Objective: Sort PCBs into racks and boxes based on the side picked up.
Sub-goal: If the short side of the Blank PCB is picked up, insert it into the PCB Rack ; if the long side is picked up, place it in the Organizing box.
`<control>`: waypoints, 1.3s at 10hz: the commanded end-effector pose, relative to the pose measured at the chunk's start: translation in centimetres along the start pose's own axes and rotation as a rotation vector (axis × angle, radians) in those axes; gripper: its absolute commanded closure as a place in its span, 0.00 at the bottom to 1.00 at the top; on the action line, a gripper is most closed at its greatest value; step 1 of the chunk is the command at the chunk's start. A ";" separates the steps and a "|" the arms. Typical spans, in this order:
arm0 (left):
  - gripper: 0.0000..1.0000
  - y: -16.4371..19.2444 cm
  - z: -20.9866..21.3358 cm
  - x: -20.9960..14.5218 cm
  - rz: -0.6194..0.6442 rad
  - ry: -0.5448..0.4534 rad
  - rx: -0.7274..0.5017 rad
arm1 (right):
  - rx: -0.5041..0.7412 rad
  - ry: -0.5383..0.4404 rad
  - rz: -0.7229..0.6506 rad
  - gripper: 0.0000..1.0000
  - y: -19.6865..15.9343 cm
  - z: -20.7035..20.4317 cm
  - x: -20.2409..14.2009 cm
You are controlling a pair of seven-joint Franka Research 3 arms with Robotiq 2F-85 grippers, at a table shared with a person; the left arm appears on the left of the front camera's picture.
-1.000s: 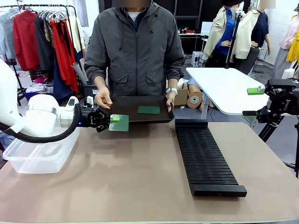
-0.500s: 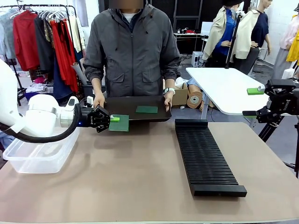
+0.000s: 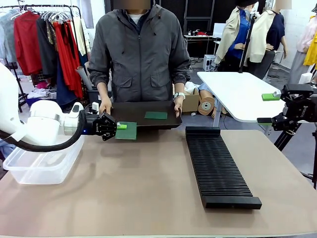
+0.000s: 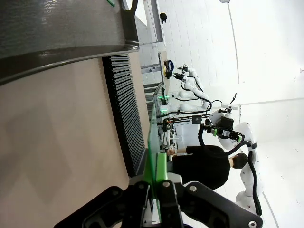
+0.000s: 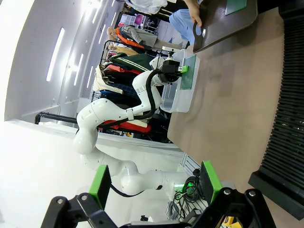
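The person's hands are still holding the tray (image 3: 133, 113). Your left gripper (image 3: 120, 126) stays clenched on a PCB (image 3: 128, 133) just off its edge, right gripper (image 3: 267, 108) agape. Swing carelessly and the board could clip the tray or slip.

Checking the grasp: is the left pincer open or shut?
Shut: the left pincer clamps one edge of a green PCB.

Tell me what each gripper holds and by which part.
Left gripper pinches a PCB by one edge, the rest sticking out free. Right gripper is open, holding nothing.
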State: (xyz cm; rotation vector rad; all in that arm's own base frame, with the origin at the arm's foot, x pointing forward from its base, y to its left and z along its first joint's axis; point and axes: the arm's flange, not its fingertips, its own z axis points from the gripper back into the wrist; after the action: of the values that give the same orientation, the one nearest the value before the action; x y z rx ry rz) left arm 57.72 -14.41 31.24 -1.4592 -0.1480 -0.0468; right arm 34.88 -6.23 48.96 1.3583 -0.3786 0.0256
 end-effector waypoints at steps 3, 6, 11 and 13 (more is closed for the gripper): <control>1.00 -1.8 3.3 -0.5 0.063 0.066 0.062 | 0.006 -0.006 -0.017 0.00 0.3 0.0 0.1; 1.00 -4.1 8.0 -1.6 0.063 0.007 0.189 | 0.006 -0.006 -0.017 0.00 0.3 0.0 0.1; 1.00 -9.4 15.5 -3.2 0.014 -0.077 0.399 | 0.006 -0.006 -0.017 0.00 0.3 0.0 0.1; 1.00 -11.5 17.2 -2.7 0.015 0.009 0.501 | 0.006 -0.006 -0.017 0.00 0.3 0.0 0.1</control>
State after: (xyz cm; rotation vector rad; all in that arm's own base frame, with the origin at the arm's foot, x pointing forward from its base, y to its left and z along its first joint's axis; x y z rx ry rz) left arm 52.28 1.01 42.91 -1.0117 -0.1842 0.0138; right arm 34.88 -6.22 48.95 1.3580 -0.3781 0.0255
